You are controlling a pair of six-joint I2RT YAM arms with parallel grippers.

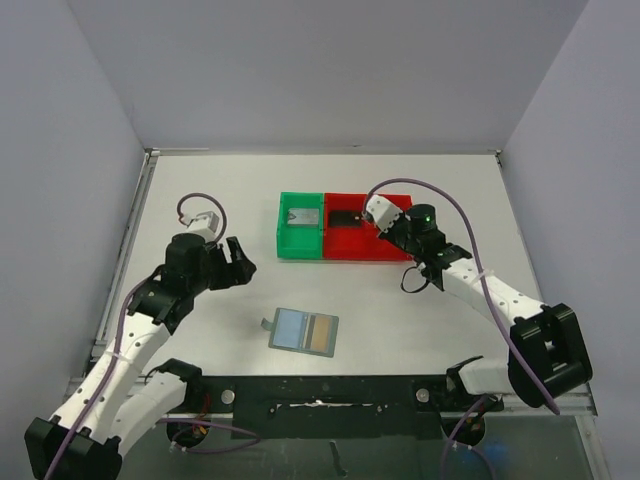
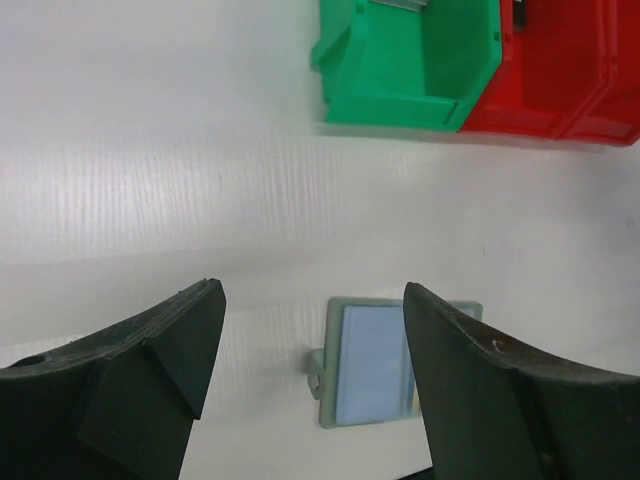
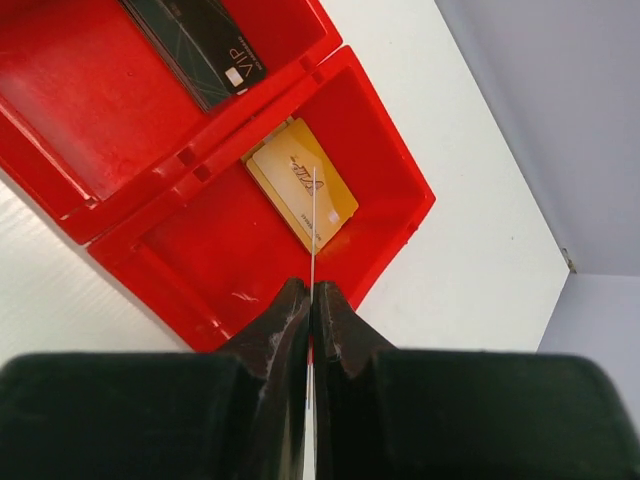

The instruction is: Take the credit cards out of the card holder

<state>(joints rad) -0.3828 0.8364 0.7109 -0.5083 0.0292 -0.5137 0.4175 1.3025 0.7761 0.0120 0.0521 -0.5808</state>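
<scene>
Close to the near edge of the bench (image 1: 200,190), about midway along it, the card holder (image 1: 304,331) lies open with a gold-tan card (image 1: 320,335) showing in its right panel, so the job looks only partly done. Beyond its left side the left end effector (image 2: 312,300) hangs with fingers apart, holding nothing. Toward the far edge the right end effector (image 3: 312,295) is clamped on a thin card (image 3: 313,225) over the red bin (image 3: 180,250), where a gold card (image 3: 302,185) and a dark card (image 3: 200,40) lie; releasing this one and emptying the holder seem left.
</scene>
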